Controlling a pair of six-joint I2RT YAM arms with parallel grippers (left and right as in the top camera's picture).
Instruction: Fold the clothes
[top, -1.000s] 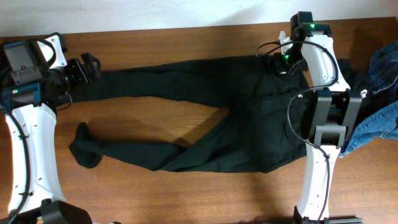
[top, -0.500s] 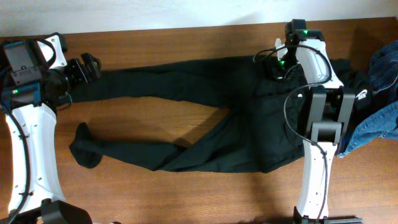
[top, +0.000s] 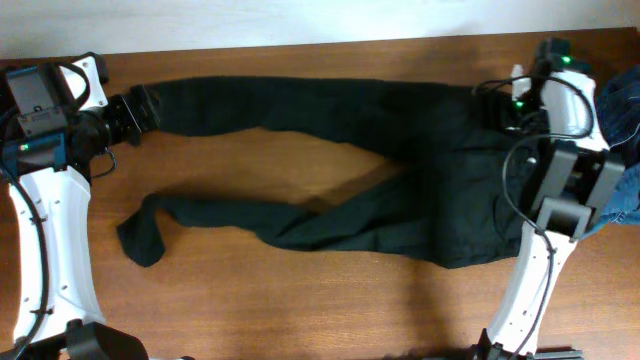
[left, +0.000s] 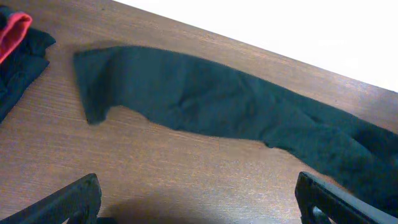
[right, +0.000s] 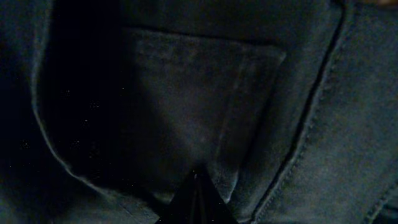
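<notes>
At the left edge of the brown wooden table (top: 300, 320), the left gripper (top: 135, 108) hangs with its jaws spread wide and nothing between them. In the left wrist view its two dark fingers (left: 68, 202) frame bare wood, and a red and black cloth (left: 15, 31) lies at the upper left corner. Just beside this gripper lies the cuff of the long black jeans (top: 400, 170), apart from the fingers. The jeans are spread flat across the table. One leg runs straight along the far side towards the waist. The other bends across the middle, and its cuff is crumpled near the left arm. The waist and seat lie on the right, partly under the right arm. There the right gripper (top: 500, 105) is closed, pinching the jeans' fabric at the waist. The right wrist view shows its fingertips (right: 196, 196) pressed together just below a back pocket. A blue denim garment (top: 625, 120) lies at the far right edge.
</notes>
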